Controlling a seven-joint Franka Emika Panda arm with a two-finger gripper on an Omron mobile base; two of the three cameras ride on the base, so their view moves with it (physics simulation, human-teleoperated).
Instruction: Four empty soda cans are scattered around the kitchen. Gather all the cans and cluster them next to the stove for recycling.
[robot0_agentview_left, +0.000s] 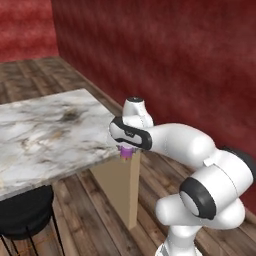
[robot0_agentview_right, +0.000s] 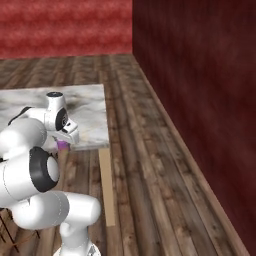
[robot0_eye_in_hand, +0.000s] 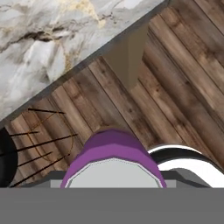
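- Purple soda can (robot0_eye_in_hand: 113, 151) with a silver top sits right at the bottom of the hand view, tucked up against the hand, so the two-finger gripper (robot0_agentview_left: 127, 151) looks clamped on it. I can't actually make out the fingertips, so take that with a grain of salt.
- From the left base view you just get a sliver of purple poking out under the dark wrist band of the white robot arm (robot0_agentview_left: 185, 145), hanging off the near edge of the table, over the floor.
- Right base view shows the same purple bit (robot0_agentview_right: 62, 145), under the hand and just in front of the table edge.
- Table is a white-grey marble slab top (robot0_agentview_left: 45, 135) on a tan wooden leg (robot0_agentview_left: 131, 190); the can is up in the air beside it, near that corner.
- Round black stool (robot0_agentview_left: 22, 212) with thin wire legs stands under the table's near side.
- Dark wooden plank floor (robot0_agentview_right: 150, 165) all around, with a mottled red wall (robot0_agentview_right: 200, 75) on the robot's right.
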